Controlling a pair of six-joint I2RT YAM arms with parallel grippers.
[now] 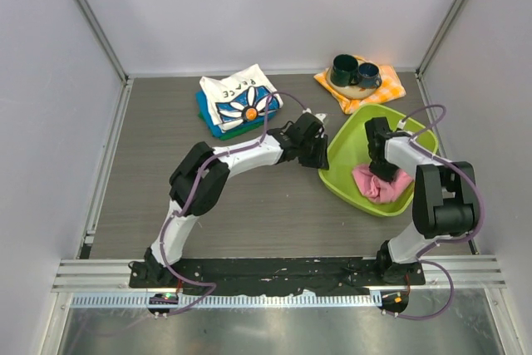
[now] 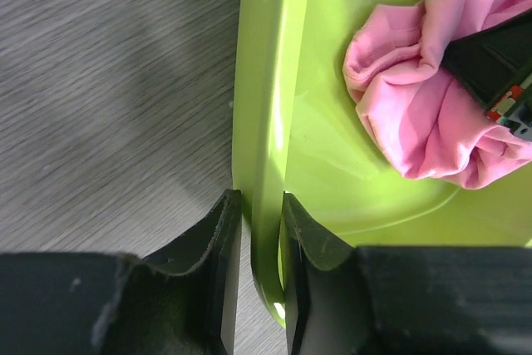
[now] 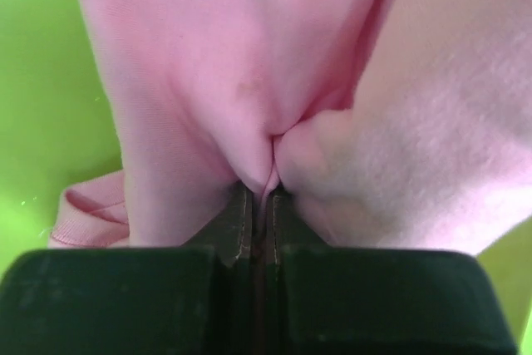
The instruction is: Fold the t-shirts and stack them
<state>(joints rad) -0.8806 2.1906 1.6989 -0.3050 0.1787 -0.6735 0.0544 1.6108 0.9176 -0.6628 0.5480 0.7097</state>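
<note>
**Pulling the pink shirt out of the bin**

The right tool (image 3: 263, 193) is pinching a fold of the pink t-shirt (image 3: 249, 56) between jaws shut almost flat. The shirt is lying bunched in the near right part of the green bin (image 1: 349, 143), right of centre on the surface. The left tool (image 2: 259, 201) is closing on the bin's left rim, one finger outside and one inside, not yet tight on the plastic.

By my reading, this is the fetching step: one arm is about to steady the bin while the other is taking the shirt. The next move calls for lifting the cloth clear of the bin wall and spreading it flat on the open surface.

The shirt is sitting as a crumpled heap, so neither its long axis nor the way its collar is pointing can be told. The folded stack (image 1: 237, 104) is waiting at far left.
</note>
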